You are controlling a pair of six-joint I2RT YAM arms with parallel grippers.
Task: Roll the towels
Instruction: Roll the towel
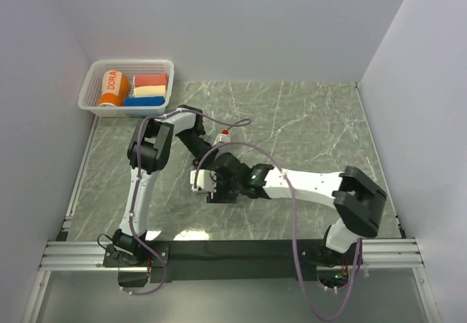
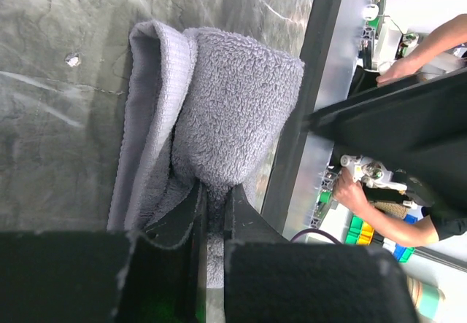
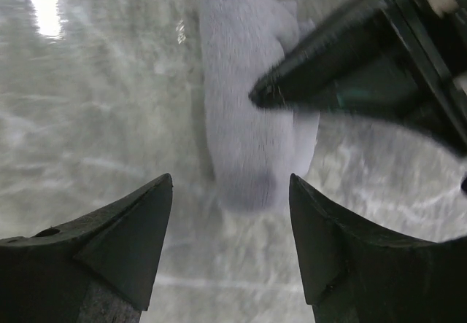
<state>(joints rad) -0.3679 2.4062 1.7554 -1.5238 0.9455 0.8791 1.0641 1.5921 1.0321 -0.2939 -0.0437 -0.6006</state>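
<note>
While left fingers (image 2: 186, 213) pinch its middle, the grey towel (image 2: 233, 111) lies lengthwise, pointing straight away from spread right fingers (image 3: 131, 243).

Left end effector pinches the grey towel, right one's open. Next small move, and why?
Probably ease the right end effector forward and close on the near end of the grey towel. The towel already looks rolled, the left end effector grips it near the middle only, and the right one hangs open just short of it; a second grip should keep it from unrolling.
</note>
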